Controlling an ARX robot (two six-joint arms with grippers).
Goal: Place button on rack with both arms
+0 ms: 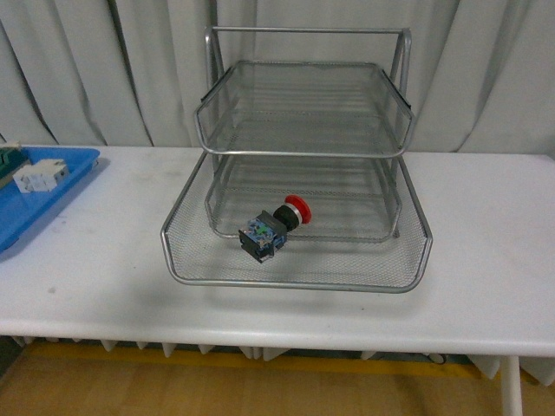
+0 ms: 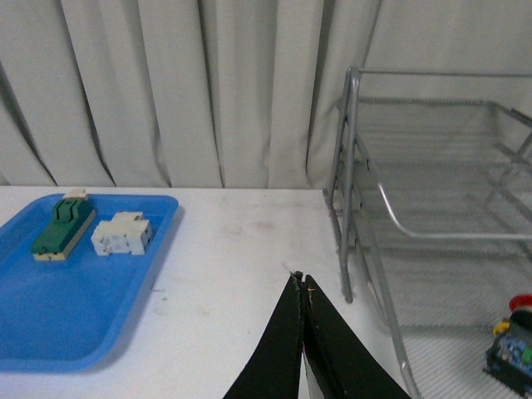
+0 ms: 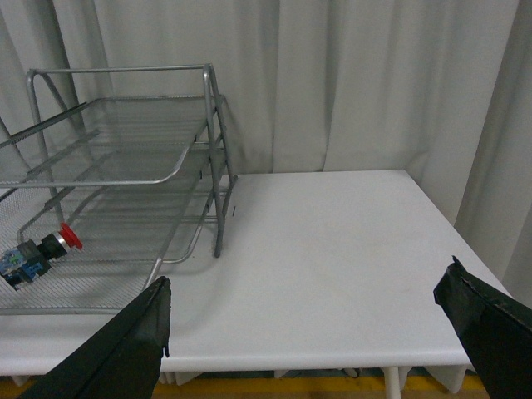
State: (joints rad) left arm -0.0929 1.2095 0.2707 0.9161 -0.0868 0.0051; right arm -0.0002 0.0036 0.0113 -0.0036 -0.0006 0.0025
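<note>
One button (image 1: pixel 275 228) lay on its side in the lowest tier of the one rack (image 1: pixel 295 287), red cap pointing back and right. It was to the right of my left gripper (image 2: pixel 300 281), pressed together, and to the left of my right gripper (image 3: pixel 307 291), spread wide, empty. Both were apart from it; which was nearer I could not tell

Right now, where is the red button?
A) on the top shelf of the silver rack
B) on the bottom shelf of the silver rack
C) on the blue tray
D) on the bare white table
B: the button lies on its side on the lowest tier of the rack, below the upper tiers.
</note>
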